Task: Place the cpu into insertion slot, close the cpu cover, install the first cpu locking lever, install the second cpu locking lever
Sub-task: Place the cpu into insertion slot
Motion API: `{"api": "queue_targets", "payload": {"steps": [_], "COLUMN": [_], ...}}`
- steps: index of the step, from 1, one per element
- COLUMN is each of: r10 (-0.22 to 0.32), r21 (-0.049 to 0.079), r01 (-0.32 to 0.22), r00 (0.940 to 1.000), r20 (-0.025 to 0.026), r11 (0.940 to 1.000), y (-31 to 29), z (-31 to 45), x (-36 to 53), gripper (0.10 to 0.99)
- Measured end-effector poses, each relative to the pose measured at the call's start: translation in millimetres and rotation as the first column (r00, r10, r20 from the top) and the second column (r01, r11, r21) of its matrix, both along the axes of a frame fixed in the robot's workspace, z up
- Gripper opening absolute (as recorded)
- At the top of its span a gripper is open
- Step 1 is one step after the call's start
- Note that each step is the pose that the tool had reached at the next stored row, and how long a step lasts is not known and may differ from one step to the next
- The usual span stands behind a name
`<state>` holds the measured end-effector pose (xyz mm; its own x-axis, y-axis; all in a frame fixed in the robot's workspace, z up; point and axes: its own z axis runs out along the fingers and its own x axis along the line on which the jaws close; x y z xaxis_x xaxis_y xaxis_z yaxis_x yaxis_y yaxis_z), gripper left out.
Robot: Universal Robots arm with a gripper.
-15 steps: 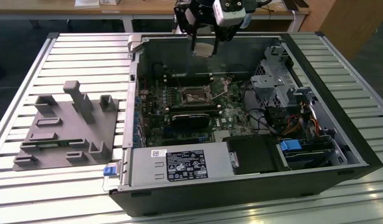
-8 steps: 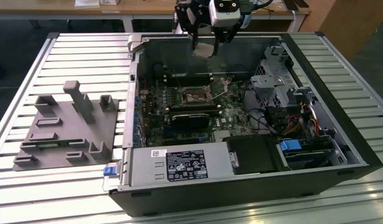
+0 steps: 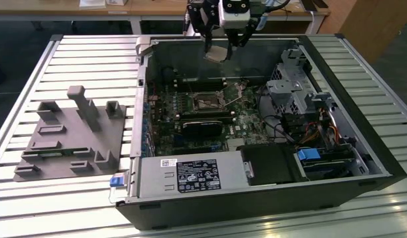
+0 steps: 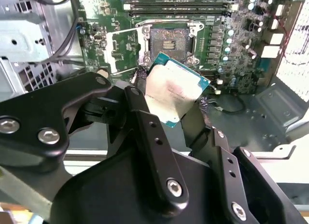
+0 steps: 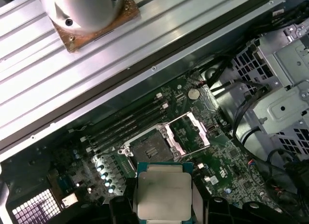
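My end effector (image 3: 218, 50) hangs above the far wall of an open computer case (image 3: 362, 163), which lies on its side on a slatted metal desk (image 3: 78, 54). The fingers are clamped on opposite edges of the cpu (image 4: 174, 91), a flat square chip with a dull silver top and a thin teal rim. In the exterior view the chip sits at a tilt, in the air and well apart from the board.

The insertion slot (image 5: 150, 149) lies on the green board below, a small dark-framed square with a dark, unfilled centre. The cpu cover (image 5: 200, 129), a thin metal frame with a square window, is swung open and lies just beside the slot.

I judge this to be the first step, carrying the chip to the slot. Nothing is seated, and the cover is not yet closed. In the second wrist view the chip's edges sit turned against the slot's frame. Seating it calls for levelling the chip, squaring its corners to the frame and coming down gently, clear of the open cover.
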<state>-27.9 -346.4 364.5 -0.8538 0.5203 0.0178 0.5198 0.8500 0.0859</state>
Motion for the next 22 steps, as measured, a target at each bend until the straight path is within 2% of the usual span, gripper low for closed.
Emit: {"api": "queue_targets", "payload": {"steps": [4, 9, 22], "r10": [-0.044, -0.102, -0.217], "r21": [-0.001, -0.001, -0.003], "r01": [0.044, 0.102, 0.217], "r00": [0.9990, 0.9948, 0.9761], "r20": [0.0000, 0.0001, 0.0004], "r11": [0.9990, 0.9948, 0.9761], "y": [0.1, 0.3, 1.9], "z": [-0.2, -0.5, -1.0], "x": [0.0, 0.0, -0.1], "gripper": [0.537, 0.537, 0.537]}}
